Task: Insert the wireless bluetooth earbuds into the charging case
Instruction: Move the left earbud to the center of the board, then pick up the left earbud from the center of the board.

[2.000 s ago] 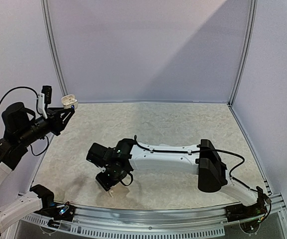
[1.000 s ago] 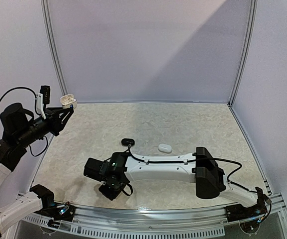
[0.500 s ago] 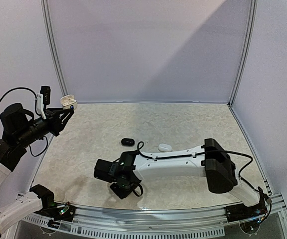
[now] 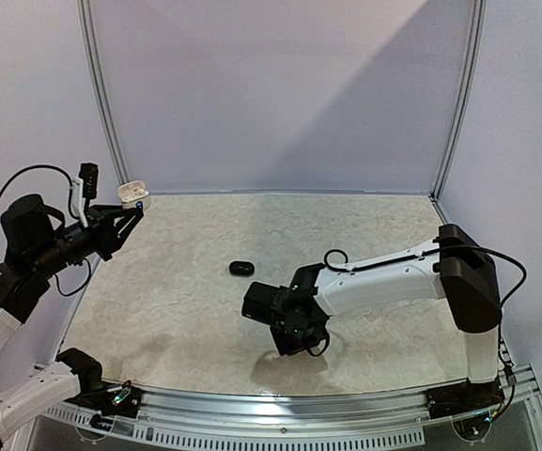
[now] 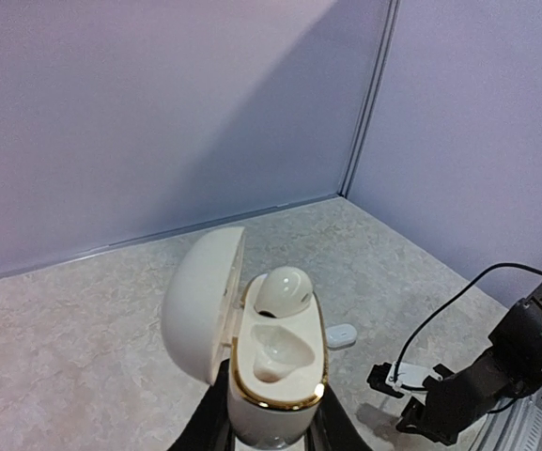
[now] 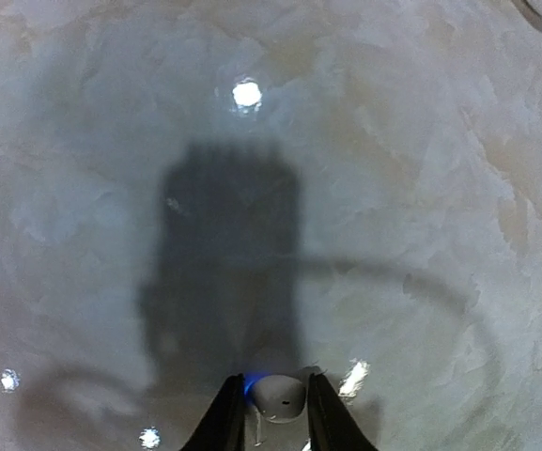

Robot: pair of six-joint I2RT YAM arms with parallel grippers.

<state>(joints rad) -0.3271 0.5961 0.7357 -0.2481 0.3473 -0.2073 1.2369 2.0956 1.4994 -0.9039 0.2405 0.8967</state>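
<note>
Closest to me, low in the centre of the overhead view, my right gripper (image 4: pixel 287 346) points down at the table (image 4: pixel 186 310). Its wrist camera shows both fingers (image 6: pixel 225 418) open around a white earbud (image 6: pixel 278 396) at the bottom edge of that frame, with the gripper's shadow lying on the marbled surface above it. I cannot tell whether the bud touches the table. A little farther back, just left of the right wrist, a small black case (image 4: pixel 241 269) lies flat on the table. The left wrist view also shows a small white closed case (image 5: pixel 342 335) on the table right of centre, near the right arm (image 5: pixel 496 376). Farthest off, at the upper left of the overhead view, my left gripper (image 4: pixel 128 211) is raised above the table's left edge, grasping the charging case (image 5: pixel 272 381) by its base. The case stands upright with its lid (image 5: pixel 203 303) swung open to the left. A second white earbud (image 5: pixel 282 289) sits in its farther well.
</note>
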